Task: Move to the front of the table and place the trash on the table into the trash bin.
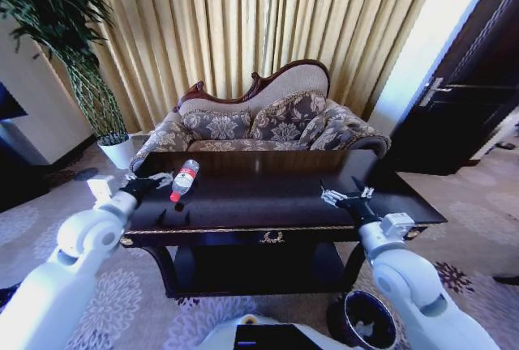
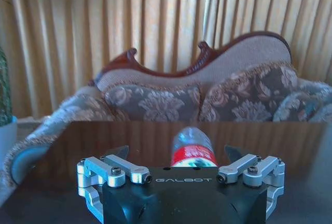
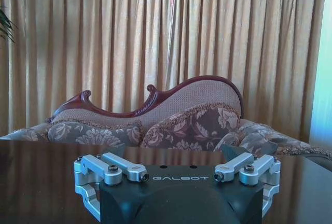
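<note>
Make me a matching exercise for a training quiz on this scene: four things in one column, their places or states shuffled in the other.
Things:
1. bottle
2. trash bin
3. left gripper
4. right gripper

Places or states:
A. on the carpet by the table's front right leg
B. open, over the table's right part, nothing between its jaws
C. lying on the tabletop, left part
D. open, right beside the bottle

Pairs: 1-C, 2-A, 3-D, 4-B

Floral sofa (image 1: 268, 123) before gold curtains (image 1: 243, 18) (backlit).
</note>
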{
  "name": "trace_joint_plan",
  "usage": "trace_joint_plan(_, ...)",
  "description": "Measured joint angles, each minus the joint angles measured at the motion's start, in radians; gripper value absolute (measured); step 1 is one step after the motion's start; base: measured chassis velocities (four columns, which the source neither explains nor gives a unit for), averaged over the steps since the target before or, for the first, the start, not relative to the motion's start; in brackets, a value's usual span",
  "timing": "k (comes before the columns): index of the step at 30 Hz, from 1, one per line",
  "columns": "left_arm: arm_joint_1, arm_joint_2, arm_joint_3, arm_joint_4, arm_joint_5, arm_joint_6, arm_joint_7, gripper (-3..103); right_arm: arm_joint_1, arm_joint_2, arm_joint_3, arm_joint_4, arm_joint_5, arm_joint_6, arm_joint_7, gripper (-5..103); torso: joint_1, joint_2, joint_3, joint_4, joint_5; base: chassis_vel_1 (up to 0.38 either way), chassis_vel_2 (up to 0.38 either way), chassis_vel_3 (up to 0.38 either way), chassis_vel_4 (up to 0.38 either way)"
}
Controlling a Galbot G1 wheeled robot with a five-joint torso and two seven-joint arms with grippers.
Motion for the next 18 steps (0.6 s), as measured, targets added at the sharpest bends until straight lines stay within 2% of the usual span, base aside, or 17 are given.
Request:
trace_joint_plan(4, -0.040, -0.004, 0.040, 0.018, -0.014, 0.031, -0.011, 100, -0.003, 0.006, 0.000, -0.002, -0.007, 0.003, 0.000, 100, 0.000, 0.000, 0.000, -0.0001, 0.0000, 0.000, 0.000, 0.000, 0.000)
trace_joint_plan(8, -0.055, -0.009, 0.057, 0.017, -0.034, 0.087, -0.038, 100, 0.002, 0.005, -0.003, -0.006, -0.009, 0.006, 0.000, 100, 0.000, 0.000, 0.000, 0.0000, 0.0000, 0.000, 0.000, 0.000, 0.000)
trace_joint_plan(18, -0.041, -0.014, 0.048, 0.030, -0.059, 0.098, -0.066, 100, 0.013, 0.003, -0.008, -0.013, -0.011, 0.010, -0.001, 100, 0.000, 0.000, 0.000, 0.0000, 0.0000, 0.000, 0.000, 0.000, 0.000)
